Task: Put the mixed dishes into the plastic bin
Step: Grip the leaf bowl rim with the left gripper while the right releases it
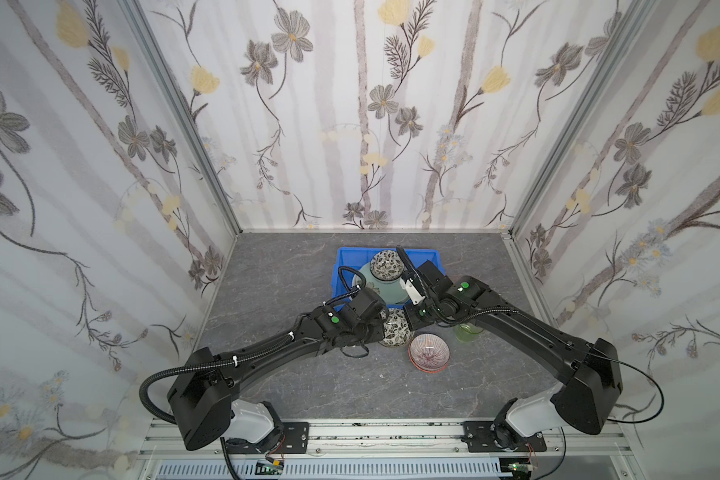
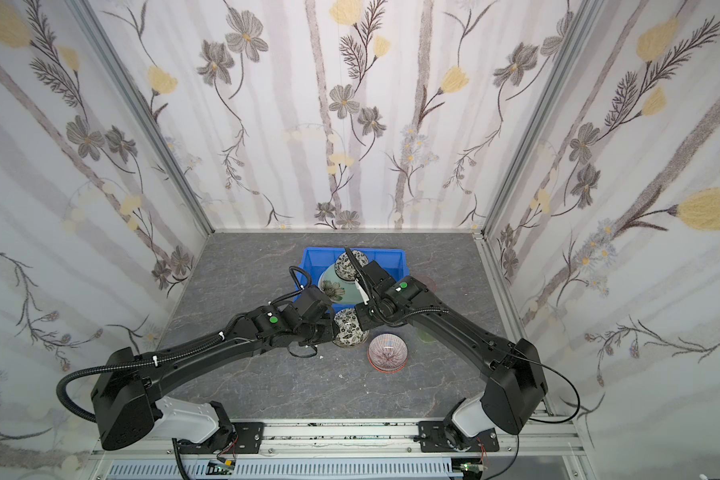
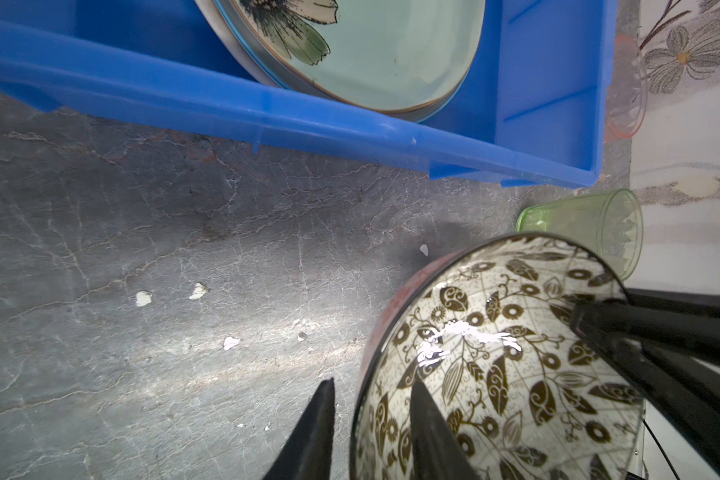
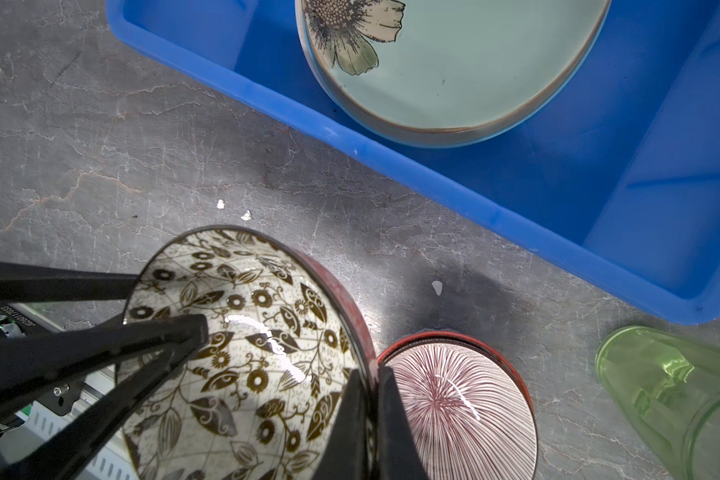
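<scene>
Both arms meet at the black-and-white leaf bowl (image 1: 395, 328), just on the near side of the blue bin (image 1: 346, 259). The right gripper (image 4: 371, 372) is pinched tight on the bowl's rim, one finger inside, one outside. The left gripper (image 3: 373, 382) straddles the opposite rim, partly open, with a gap showing at the outer finger. I can't tell whether the bowl is clear of the table. In the bin lies the mint flower plate (image 4: 474, 75), with another black-and-white bowl (image 1: 386, 264) on it. The striped bowl (image 1: 429, 353) sits just near-right, the green tumbler (image 1: 468, 332) further right.
</scene>
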Controlling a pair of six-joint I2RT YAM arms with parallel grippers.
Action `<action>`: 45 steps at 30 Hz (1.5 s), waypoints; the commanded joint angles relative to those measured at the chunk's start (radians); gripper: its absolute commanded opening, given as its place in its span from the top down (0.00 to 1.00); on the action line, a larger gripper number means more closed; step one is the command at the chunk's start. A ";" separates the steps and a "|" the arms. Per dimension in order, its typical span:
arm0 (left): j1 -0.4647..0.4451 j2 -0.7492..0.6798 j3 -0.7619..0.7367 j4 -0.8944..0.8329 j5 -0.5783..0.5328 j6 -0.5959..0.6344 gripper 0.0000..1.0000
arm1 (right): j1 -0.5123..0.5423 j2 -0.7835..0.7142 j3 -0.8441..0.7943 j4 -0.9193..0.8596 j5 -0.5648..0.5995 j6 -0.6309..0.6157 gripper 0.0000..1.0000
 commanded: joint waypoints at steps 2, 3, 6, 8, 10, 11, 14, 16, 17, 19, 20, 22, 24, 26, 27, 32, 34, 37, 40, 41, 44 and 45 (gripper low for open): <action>0.002 -0.007 -0.004 0.016 -0.012 -0.001 0.72 | 0.004 0.008 0.016 0.047 -0.009 0.001 1.00; 0.001 -0.006 -0.005 0.016 -0.012 -0.001 0.74 | 0.004 0.008 0.017 0.047 -0.009 0.002 1.00; 0.002 -0.004 -0.004 0.018 -0.009 -0.001 0.75 | 0.006 0.010 0.021 0.047 -0.011 0.002 1.00; 0.002 -0.002 -0.004 0.018 -0.006 0.001 0.76 | 0.007 0.010 0.023 0.047 -0.014 0.002 1.00; 0.003 -0.001 -0.007 0.019 -0.006 0.000 0.77 | 0.007 0.008 0.026 0.047 -0.014 0.002 1.00; 0.001 -0.002 -0.009 0.019 -0.006 0.000 0.78 | 0.007 0.008 0.026 0.046 -0.014 0.002 1.00; 0.002 -0.003 -0.011 0.019 -0.005 -0.002 0.80 | 0.008 0.008 0.028 0.045 -0.015 0.000 1.00; 0.001 -0.005 -0.012 0.019 -0.006 -0.002 0.82 | 0.009 0.010 0.031 0.042 -0.014 0.000 1.00; 0.002 -0.005 -0.012 0.019 -0.006 -0.002 0.83 | 0.008 0.010 0.032 0.043 -0.013 0.000 1.00; 0.002 -0.006 -0.012 0.019 -0.006 -0.002 0.85 | 0.009 0.010 0.033 0.043 -0.014 -0.001 1.00; 0.002 -0.006 -0.012 0.019 -0.006 -0.002 0.86 | 0.009 0.010 0.035 0.042 -0.014 -0.001 1.00; 0.002 -0.005 -0.012 0.019 -0.006 0.000 0.90 | 0.011 0.009 0.036 0.043 -0.013 -0.003 1.00; 0.002 -0.007 -0.013 0.019 -0.007 0.000 0.93 | 0.012 0.003 0.036 0.048 -0.009 -0.001 1.00; 0.002 -0.008 -0.013 0.019 -0.009 0.000 0.96 | 0.012 -0.002 0.036 0.049 -0.008 -0.001 1.00; 0.001 -0.009 -0.013 0.019 -0.011 0.000 0.98 | 0.012 -0.003 0.035 0.049 -0.007 -0.001 1.00; 0.011 -0.010 -0.014 0.019 -0.008 0.008 1.00 | 0.012 -0.009 0.033 0.053 -0.012 -0.001 0.97; 0.017 -0.013 -0.016 0.018 -0.006 0.013 1.00 | 0.012 -0.013 0.033 0.058 -0.016 0.000 0.92; 0.028 -0.017 -0.022 0.018 -0.001 0.022 1.00 | 0.013 -0.025 0.031 0.065 -0.018 0.002 0.84; 0.043 -0.027 -0.029 0.018 0.003 0.031 1.00 | 0.012 -0.038 0.029 0.075 -0.014 0.008 0.74; 0.048 -0.029 -0.030 0.018 0.006 0.034 1.00 | 0.012 -0.037 0.030 0.077 -0.013 0.009 0.71; 0.060 -0.036 -0.034 0.016 0.011 0.044 1.00 | 0.012 -0.074 0.029 0.082 -0.011 0.014 0.62; 0.065 -0.038 -0.035 0.016 0.012 0.048 1.00 | 0.012 -0.079 0.025 0.084 -0.011 0.017 0.61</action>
